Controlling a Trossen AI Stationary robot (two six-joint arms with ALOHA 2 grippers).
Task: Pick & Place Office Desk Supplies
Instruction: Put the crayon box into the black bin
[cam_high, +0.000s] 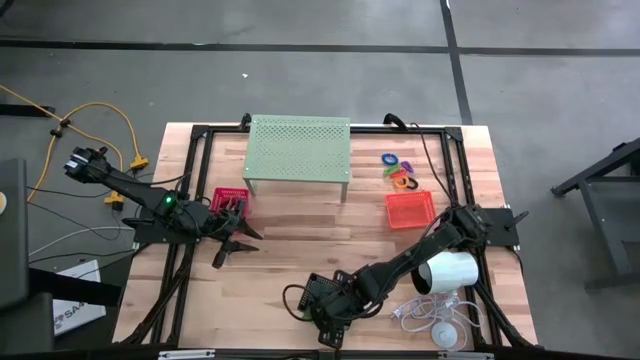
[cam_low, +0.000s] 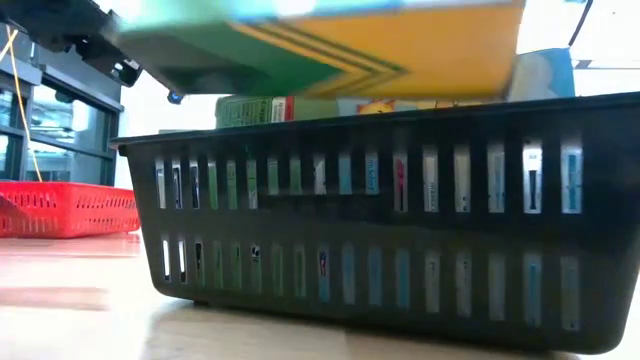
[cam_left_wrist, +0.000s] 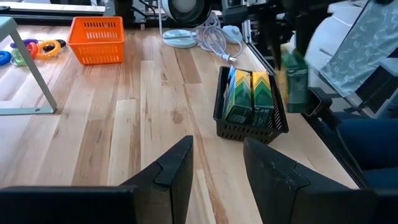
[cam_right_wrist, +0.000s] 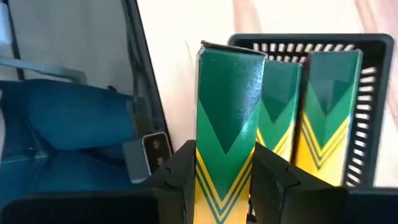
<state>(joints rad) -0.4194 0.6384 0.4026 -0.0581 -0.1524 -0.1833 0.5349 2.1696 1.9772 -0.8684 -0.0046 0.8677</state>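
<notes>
A black slotted tray (cam_high: 318, 292) (cam_low: 400, 220) sits near the table's near edge with two green-and-yellow boxes (cam_right_wrist: 311, 112) (cam_left_wrist: 249, 93) standing in it. My right gripper (cam_right_wrist: 225, 174) (cam_high: 328, 318) hangs over this tray, shut on a third green-and-yellow box (cam_right_wrist: 227, 112) (cam_low: 330, 40). My left gripper (cam_left_wrist: 217, 168) (cam_high: 232, 245) is open at the table's left, just on the near side of a pink-red tray (cam_high: 228, 200). An orange tray (cam_high: 410, 208) (cam_left_wrist: 96, 38) rests at the right, with coloured rings (cam_high: 400, 172) beyond it. My right gripper pinches the box between its two fingers (cam_right_wrist: 180, 171), one on each narrow side of its yellow end (cam_right_wrist: 217, 186). The box runs forward along the fingers. It is lifted clear, lying nearly level above the black tray's rim (cam_low: 300, 125) in the low view.
A pale green perforated stand (cam_high: 298, 150) occupies the far middle of the table. A white cylinder (cam_high: 450, 270) with a white cable (cam_high: 425, 315) lies at the near right. Bare wood (cam_high: 300, 240) stretches between the stand and the black tray.
</notes>
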